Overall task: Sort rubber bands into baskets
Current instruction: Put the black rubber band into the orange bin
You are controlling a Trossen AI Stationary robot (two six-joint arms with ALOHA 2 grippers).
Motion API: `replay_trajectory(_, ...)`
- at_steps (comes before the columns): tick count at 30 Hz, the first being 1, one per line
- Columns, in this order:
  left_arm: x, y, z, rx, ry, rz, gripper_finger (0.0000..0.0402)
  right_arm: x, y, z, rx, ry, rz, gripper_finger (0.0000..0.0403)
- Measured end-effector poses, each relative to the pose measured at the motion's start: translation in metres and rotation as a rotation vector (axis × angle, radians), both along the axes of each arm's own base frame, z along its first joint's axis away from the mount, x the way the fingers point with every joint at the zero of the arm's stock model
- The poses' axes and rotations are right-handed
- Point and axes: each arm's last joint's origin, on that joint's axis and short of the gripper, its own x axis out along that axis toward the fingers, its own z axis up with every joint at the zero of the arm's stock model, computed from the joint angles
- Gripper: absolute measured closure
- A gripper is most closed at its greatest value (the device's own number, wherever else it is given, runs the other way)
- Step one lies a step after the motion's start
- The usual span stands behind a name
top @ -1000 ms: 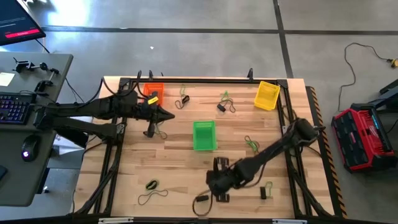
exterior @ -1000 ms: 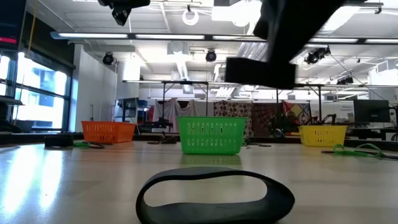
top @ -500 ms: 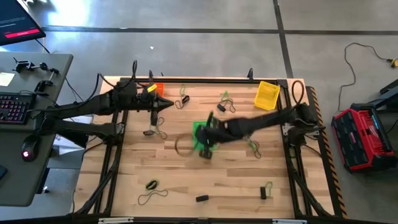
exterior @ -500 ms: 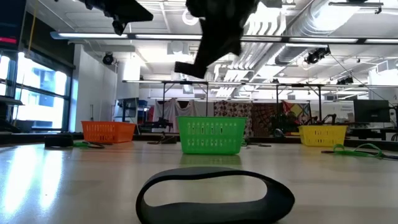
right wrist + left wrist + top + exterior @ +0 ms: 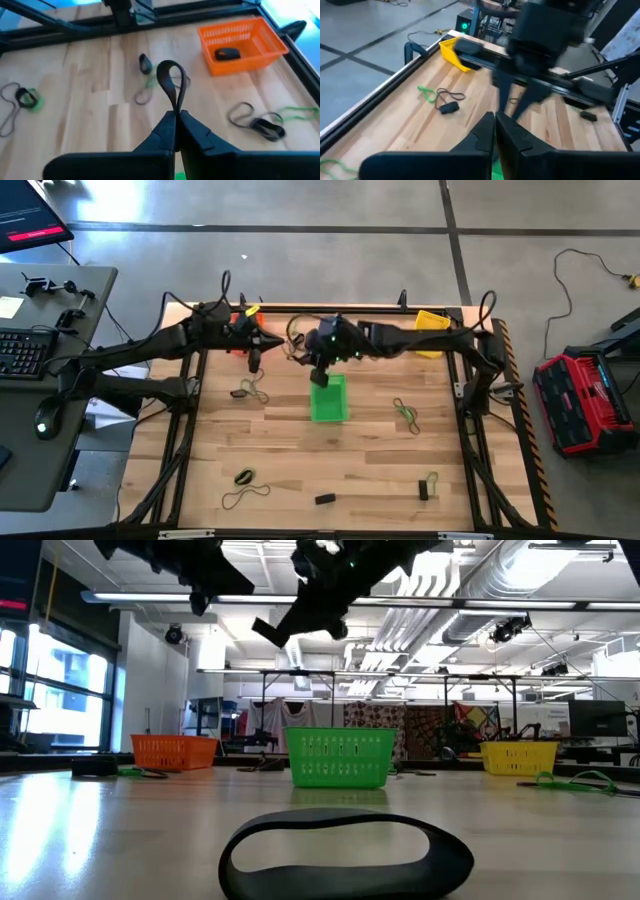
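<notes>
My right gripper hangs over the table just beyond the far end of the green basket, shut on a black rubber band. My left gripper is shut with nothing showing between its fingers; it hovers beside the orange basket, which holds a dark bundle. The yellow basket stands at the far right, partly under the right arm. In the low view the three baskets stand in a row, with the green basket in the middle. My right gripper pinches one end of the black band's loop between its two fingertips. The fingers slant down toward the table's far left. The rest of the loop stands out beyond the fingertips, lifted clear of the table.
Loose rubber bands lie about the table: by the left arm, right of the green basket, and near the front edge. A wide black band lies close to the low camera. A desk with a keyboard stands to the left.
My right gripper has swung from the table's near edge up and toward the far edge and left, past the green basket, carrying the black band clear of the table. My left gripper has swung a little toward the far edge, by the orange basket.
</notes>
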Motion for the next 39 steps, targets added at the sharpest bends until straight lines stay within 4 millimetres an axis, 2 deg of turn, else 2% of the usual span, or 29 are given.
replay_trajectory(7,0.0,0.002,-0.002,-0.207,-0.025,0.094,0.0326,-0.009,-0.024,-0.004,-0.018,0.036,0.09,0.0403)
replay_trajectory(15,0.009,-0.001,-0.011,-0.091,0.053,0.044,0.0236,-0.009,-0.033,0.005,0.033,-0.039,0.031,0.0403)
replay_trajectory(20,0.022,-0.001,-0.024,-0.066,0.121,0.012,0.0212,-0.004,-0.026,0.008,0.031,-0.084,0.06,0.0403)
replay_trajectory(26,0.026,0.002,-0.028,-0.037,0.137,0.042,0.021,-0.004,-0.026,0.009,0.044,-0.09,0.051,0.0403)
replay_trajectory(30,0.027,0.001,-0.025,-0.023,0.109,0.009,0.0225,-0.004,-0.026,0.009,0.041,-0.091,0.052,0.0403)
replay_trajectory(34,0.03,-0.004,-0.022,0.063,0.092,-0.057,0.0262,-0.004,-0.026,0.009,0.023,-0.091,0.065,0.0403)
replay_trajectory(39,0.034,-0.01,-0.019,0.149,0.074,-0.068,0.033,-0.004,-0.026,0.009,0.025,-0.09,0.063,0.0403)
